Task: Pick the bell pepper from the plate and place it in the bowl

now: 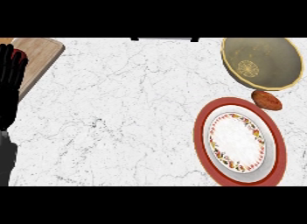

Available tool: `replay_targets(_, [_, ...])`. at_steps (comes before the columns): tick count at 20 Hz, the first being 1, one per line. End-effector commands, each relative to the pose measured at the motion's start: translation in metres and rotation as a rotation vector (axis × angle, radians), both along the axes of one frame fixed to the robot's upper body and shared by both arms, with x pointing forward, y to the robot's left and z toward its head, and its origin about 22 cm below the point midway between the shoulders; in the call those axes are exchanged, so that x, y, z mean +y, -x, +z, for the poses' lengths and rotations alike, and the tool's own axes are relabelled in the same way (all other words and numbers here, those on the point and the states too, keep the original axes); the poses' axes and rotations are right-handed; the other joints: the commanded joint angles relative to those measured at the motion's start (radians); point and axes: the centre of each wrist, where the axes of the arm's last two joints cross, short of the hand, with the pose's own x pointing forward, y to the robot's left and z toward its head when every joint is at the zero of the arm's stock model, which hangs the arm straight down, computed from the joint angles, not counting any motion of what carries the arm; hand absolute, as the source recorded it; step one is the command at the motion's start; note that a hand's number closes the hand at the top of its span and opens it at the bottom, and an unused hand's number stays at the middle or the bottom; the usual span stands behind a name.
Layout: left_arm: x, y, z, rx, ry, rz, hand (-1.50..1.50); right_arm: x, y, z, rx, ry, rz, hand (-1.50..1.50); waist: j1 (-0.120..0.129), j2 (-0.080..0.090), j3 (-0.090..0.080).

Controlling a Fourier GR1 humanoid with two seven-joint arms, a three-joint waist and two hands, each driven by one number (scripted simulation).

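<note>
Bell pepper [266, 100]: reddish-brown, lying on the counter between plate and bowl, just off the plate's upper rim and below the bowl; touching neither hand.
Plate [206, 131]: red-rimmed, floral-banded white centre, lower right.
Bowl [296, 59]: olive, yellow-rimmed, upper right corner.
Counter [123, 113]: white marble with grey veins.
Cutting board [43, 52]: wooden, upper left corner.
Left hand [6, 83]: black, at left edge, fingers straight and pointing up, holding nothing, lying over the board's edge.
Right hand: out of frame.
</note>
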Motion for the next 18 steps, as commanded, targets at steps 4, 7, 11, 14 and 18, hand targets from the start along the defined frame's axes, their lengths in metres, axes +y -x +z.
replay_targets(4, [-0.006, -0.004, 0.001, -0.003, -0.005, -0.031, 0.00, -0.060, 0.018, 0.055, -0.168, -0.144, 0.041, 1.50, 0.037, 0.002, 0.000])
replay_targets(7, [-0.013, -0.007, 0.001, -0.004, -0.001, -0.045, 0.00, -0.073, 0.023, 0.072, -0.238, -0.255, 0.119, 1.50, 0.038, -0.005, -0.001])
replay_targets(11, [-0.015, -0.009, 0.001, -0.002, -0.006, -0.052, 0.00, -0.086, 0.029, 0.092, -0.309, -0.339, 0.191, 1.50, 0.046, -0.009, -0.004])
replay_targets(14, [-0.016, -0.012, 0.006, 0.000, -0.003, -0.059, 0.00, -0.091, 0.030, 0.097, -0.310, -0.446, 0.237, 1.50, 0.048, -0.014, -0.005])
replay_targets(18, [-0.022, -0.012, -0.005, 0.032, 0.000, -0.059, 0.00, -0.089, 0.025, 0.110, -0.276, -0.572, 0.278, 1.50, 0.057, -0.019, -0.010])
